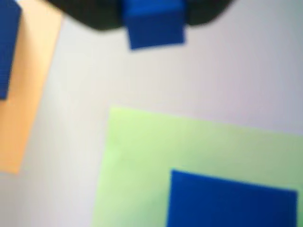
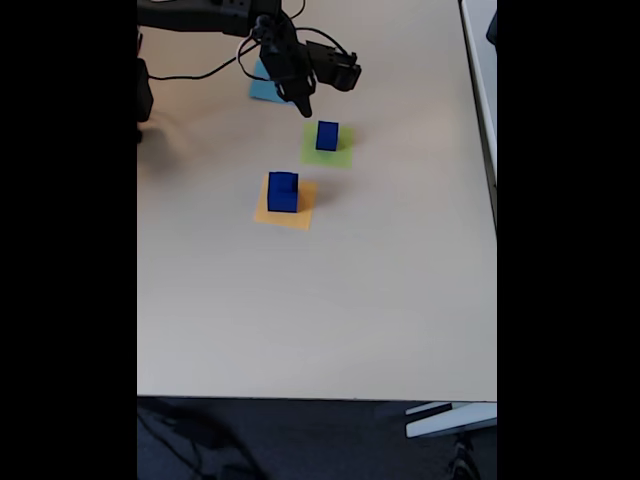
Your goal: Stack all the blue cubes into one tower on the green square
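Gripper (image 1: 154,21) at the top centre of the wrist view is closed on a small blue cube (image 1: 156,28), held clear above the pale table (image 1: 227,71). Below it in that view lies the green square (image 1: 142,161), with a larger blue cube (image 1: 232,203) resting on its lower right part. At the left edge, an orange square (image 1: 28,94) carries another blue cube (image 1: 8,47). In the fixed view, the arm (image 2: 290,60) hangs over the upper table, with a light-blue square (image 2: 262,90) partly hidden behind it, just upper left of the green square (image 2: 340,155).
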